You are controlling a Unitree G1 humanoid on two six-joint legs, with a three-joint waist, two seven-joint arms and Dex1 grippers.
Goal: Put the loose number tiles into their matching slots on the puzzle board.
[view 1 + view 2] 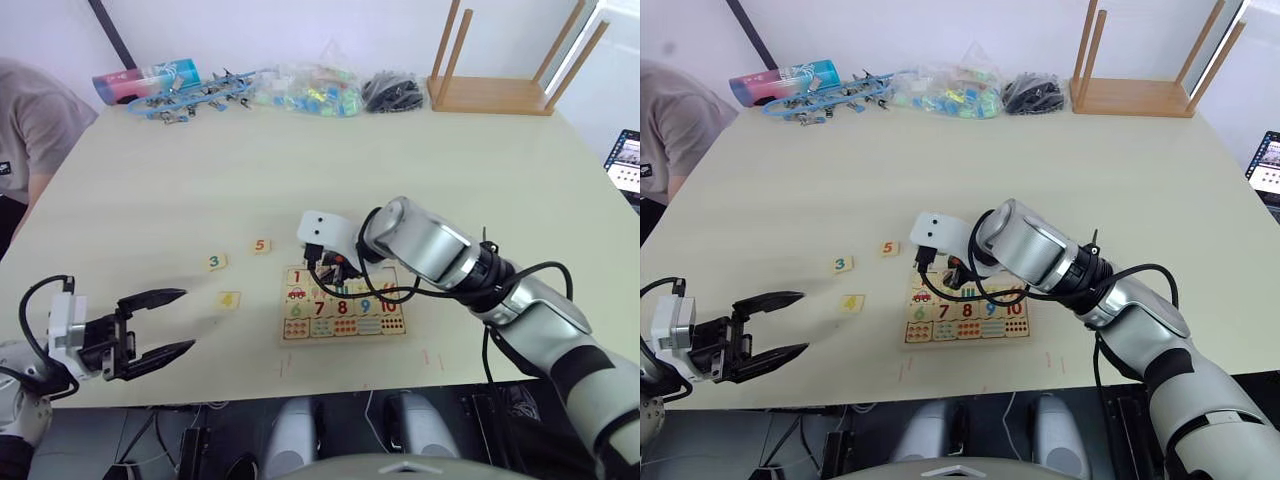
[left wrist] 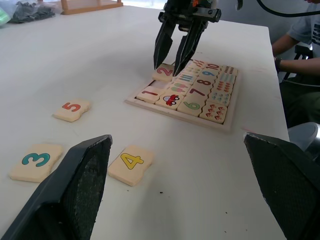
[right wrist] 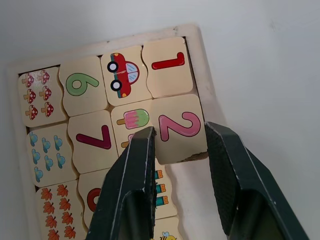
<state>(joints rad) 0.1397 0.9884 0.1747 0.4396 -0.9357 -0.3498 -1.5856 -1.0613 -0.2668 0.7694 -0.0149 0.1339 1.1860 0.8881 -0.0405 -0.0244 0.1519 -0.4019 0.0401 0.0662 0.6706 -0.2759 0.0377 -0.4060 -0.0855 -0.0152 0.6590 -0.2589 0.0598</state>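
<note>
The puzzle board (image 1: 395, 332) lies near the table's front edge. Tile 1 (image 3: 167, 62) sits in its slot at the board's far left corner. Beside it, tile 2 (image 3: 180, 127) rests slightly tilted over its slot, one edge on the board's rim. My right gripper (image 3: 181, 131) points down at it, with a finger on either side, shut on it. Loose tiles 5 (image 1: 261, 245), 3 (image 1: 216, 262) and 4 (image 1: 229, 299) lie on the table left of the board. My left gripper (image 1: 188, 320) hovers open near the front left edge, short of tile 4.
Along the table's far edge lie a coloured tube (image 1: 140, 82), bags of clips (image 1: 310, 92) and a wooden stand (image 1: 500, 90). A person (image 1: 30, 130) sits at the left side. A screen (image 1: 625, 165) shows at the right edge.
</note>
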